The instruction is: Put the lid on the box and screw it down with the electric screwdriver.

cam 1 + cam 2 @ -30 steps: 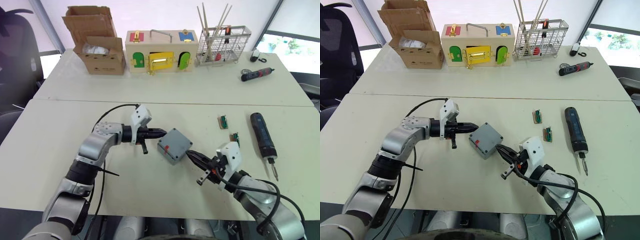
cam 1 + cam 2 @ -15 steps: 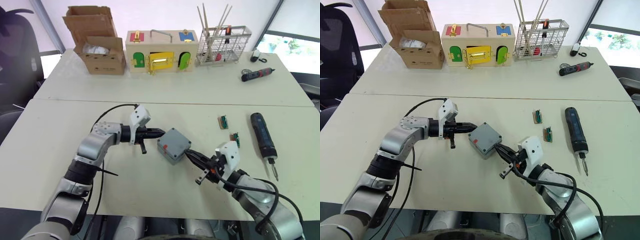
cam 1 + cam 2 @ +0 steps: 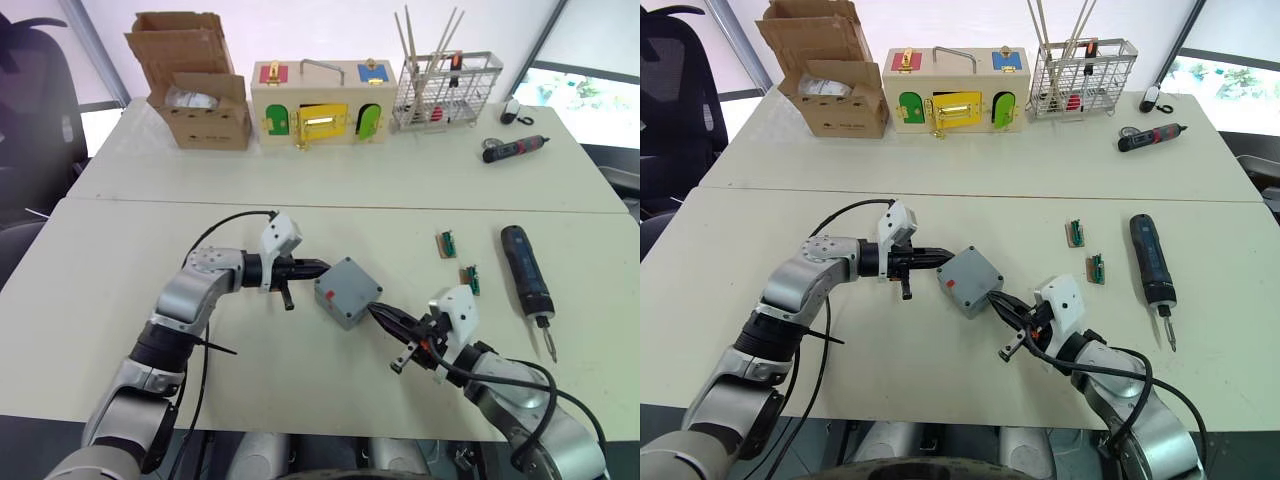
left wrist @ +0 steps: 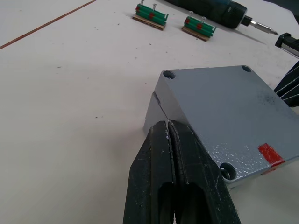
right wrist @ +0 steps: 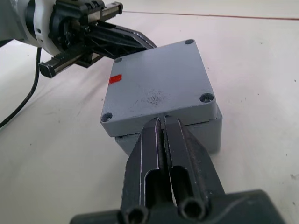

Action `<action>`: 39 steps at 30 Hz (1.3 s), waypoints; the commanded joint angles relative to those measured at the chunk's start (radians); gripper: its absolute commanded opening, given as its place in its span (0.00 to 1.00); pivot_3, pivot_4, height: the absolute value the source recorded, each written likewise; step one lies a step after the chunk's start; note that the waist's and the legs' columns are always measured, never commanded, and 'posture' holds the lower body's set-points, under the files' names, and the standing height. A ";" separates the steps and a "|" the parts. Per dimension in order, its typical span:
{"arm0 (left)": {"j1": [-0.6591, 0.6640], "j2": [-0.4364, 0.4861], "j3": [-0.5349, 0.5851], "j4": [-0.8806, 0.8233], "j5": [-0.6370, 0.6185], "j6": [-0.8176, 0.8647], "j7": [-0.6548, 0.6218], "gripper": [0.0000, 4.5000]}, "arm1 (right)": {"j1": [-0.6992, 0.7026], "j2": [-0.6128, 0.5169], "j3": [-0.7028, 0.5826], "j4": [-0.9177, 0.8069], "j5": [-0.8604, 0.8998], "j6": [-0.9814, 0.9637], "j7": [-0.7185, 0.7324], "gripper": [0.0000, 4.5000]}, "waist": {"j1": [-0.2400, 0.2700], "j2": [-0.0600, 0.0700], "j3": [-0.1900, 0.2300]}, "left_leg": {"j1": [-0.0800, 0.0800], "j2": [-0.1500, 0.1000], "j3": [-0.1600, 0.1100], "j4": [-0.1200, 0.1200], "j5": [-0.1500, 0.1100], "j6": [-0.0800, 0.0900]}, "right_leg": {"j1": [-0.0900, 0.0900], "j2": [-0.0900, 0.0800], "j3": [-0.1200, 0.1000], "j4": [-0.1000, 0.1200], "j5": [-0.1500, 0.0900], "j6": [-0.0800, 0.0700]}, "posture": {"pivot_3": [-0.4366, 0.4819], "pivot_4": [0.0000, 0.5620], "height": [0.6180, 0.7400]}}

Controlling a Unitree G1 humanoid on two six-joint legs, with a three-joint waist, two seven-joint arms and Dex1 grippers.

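Observation:
The grey box (image 3: 348, 292) stands mid-table with the flat grey lid (image 5: 159, 84) lying on top of it, screw holes at its corners and a red mark near one edge. The lid sits slightly askew over the box wall (image 5: 208, 133). My left gripper (image 3: 322, 267) is shut, its tips pressed against the box's left corner at the seam (image 4: 167, 123). From the near right side, my right gripper (image 3: 375, 312) is shut too, with its tips touching the lid's edge (image 5: 161, 120). The black electric screwdriver (image 3: 527, 270) lies on the table to the right, apart from both grippers.
Two small green connector pieces (image 3: 446, 243) (image 3: 470, 277) lie between the box and the electric screwdriver. At the far side stand a cardboard box (image 3: 195, 80), a wooden box with coloured doors (image 3: 318, 103) and a wire basket (image 3: 447, 92). A small black-and-red screwdriver (image 3: 513, 148) lies far right.
My right gripper has edged slightly closer to the box. The left gripper and the box have barely moved.

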 commanded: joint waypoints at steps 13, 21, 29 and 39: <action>-0.003 -0.001 -0.026 -0.047 -0.008 -0.009 -0.020 0.00 | -0.020 0.007 -0.008 0.003 -0.008 -0.029 -0.003 0.01 | 0.000 0.000 0.000 | 0.000 0.000 0.000 0.000 0.000 0.000 | 0.000 0.000 0.000 0.000 0.000 0.000 | 0.48 0.27 0.62; -0.008 -0.002 -0.016 -0.023 0.006 -0.027 -0.011 0.00 | -0.032 0.019 0.012 0.010 -0.013 -0.029 -0.008 0.01 | 0.000 0.000 0.000 | 0.000 0.000 0.000 0.000 0.000 0.000 | 0.000 0.000 0.000 0.000 0.000 0.000 | 0.48 0.27 0.62; -0.007 -0.009 -0.016 -0.022 0.008 -0.031 -0.012 0.00 | -0.039 0.022 0.016 0.017 -0.023 -0.032 -0.012 0.01 | 0.000 0.000 0.000 | 0.000 0.000 0.000 0.000 0.000 0.000 | 0.000 0.000 0.000 0.000 0.000 0.000 | 0.48 0.27 0.62; -0.010 -0.020 -0.026 -0.033 0.002 -0.030 -0.014 0.00 | -0.030 0.014 -0.004 0.014 -0.017 -0.033 -0.008 0.01 | 0.000 0.000 0.000 | 0.000 0.000 0.000 0.000 0.000 0.000 | 0.000 0.000 0.000 0.000 0.000 0.000 | 0.48 0.27 0.62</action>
